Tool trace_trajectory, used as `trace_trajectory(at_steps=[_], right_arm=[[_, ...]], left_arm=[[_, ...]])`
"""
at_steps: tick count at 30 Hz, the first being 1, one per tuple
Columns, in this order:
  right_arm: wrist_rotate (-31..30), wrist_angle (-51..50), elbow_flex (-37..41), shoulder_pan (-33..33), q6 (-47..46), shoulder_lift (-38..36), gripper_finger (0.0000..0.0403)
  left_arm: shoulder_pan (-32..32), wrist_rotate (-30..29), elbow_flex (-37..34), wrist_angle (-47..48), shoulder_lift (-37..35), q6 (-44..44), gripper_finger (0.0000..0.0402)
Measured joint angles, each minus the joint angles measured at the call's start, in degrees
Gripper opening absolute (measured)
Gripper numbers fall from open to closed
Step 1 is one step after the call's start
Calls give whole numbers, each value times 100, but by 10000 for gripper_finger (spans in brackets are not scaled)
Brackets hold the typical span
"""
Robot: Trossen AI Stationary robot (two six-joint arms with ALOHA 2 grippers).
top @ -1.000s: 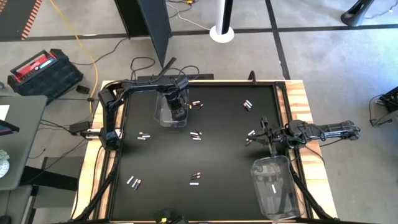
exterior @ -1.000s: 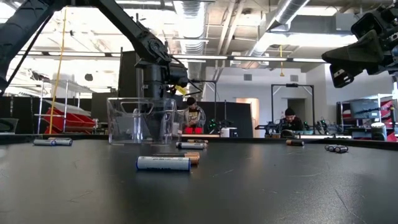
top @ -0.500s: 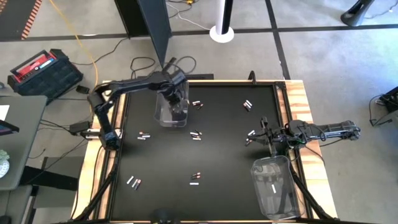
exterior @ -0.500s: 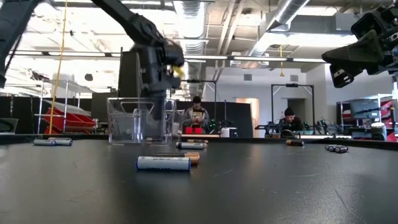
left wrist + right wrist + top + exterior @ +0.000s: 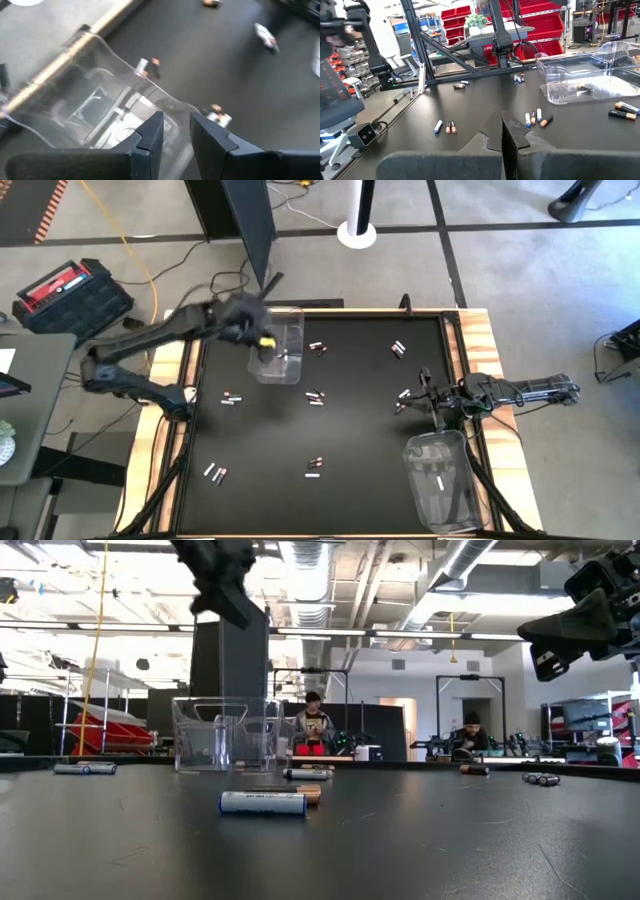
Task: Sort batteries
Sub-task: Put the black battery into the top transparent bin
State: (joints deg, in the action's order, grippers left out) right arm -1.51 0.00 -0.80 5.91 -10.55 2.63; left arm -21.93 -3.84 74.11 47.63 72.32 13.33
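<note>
Small batteries lie scattered on the black table in pairs and threes, e.g. [image 5: 316, 347], [image 5: 316, 397], [image 5: 215, 473], [image 5: 536, 119]. A clear bin [image 5: 277, 352] near the far edge has a few cells on its floor [image 5: 125, 107]. A second clear bin [image 5: 440, 480] at the near right holds a white cell [image 5: 438, 481]. My left gripper [image 5: 176, 132] is high over the far bin's left side [image 5: 252, 332], open by a narrow gap and holding nothing. My right gripper [image 5: 501, 135] is shut, hovering near the right edge [image 5: 428, 395] beside a few batteries [image 5: 404, 393].
Wooden rails frame the table [image 5: 470, 350]. A grey table corner [image 5: 30, 380] and a red-and-black case [image 5: 70, 290] are off to the left. People sit in the room behind [image 5: 313, 725]. Open black surface lies in the table's middle [image 5: 360, 430].
My left gripper has risen out of the far clear bin and swung toward the table's left edge, fast enough to blur. The cells in that bin stay on its floor.
</note>
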Motion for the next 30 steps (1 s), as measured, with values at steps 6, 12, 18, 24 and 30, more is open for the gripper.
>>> trace_trajectory(at_steps=[6,12,18,24,30], right_arm=[[0,-1,2,0,1,-1,11],[1,-1,0,0,-1,1,11],[0,-1,0,0,-1,-1,11],[-1,1,2,0,-1,-1,11],[0,1,1,0,-1,-1,11]], left_arm=[[1991,-825,-1458,-1636,-729,1894,79],[3853,-1992,-2468,-3899,-534,2961,69],[4683,-2790,-2488,-4622,304,3144,56],[4830,-2638,-2488,-5615,1232,3270,57],[4776,-2601,-2488,-6593,2000,3540,82]])
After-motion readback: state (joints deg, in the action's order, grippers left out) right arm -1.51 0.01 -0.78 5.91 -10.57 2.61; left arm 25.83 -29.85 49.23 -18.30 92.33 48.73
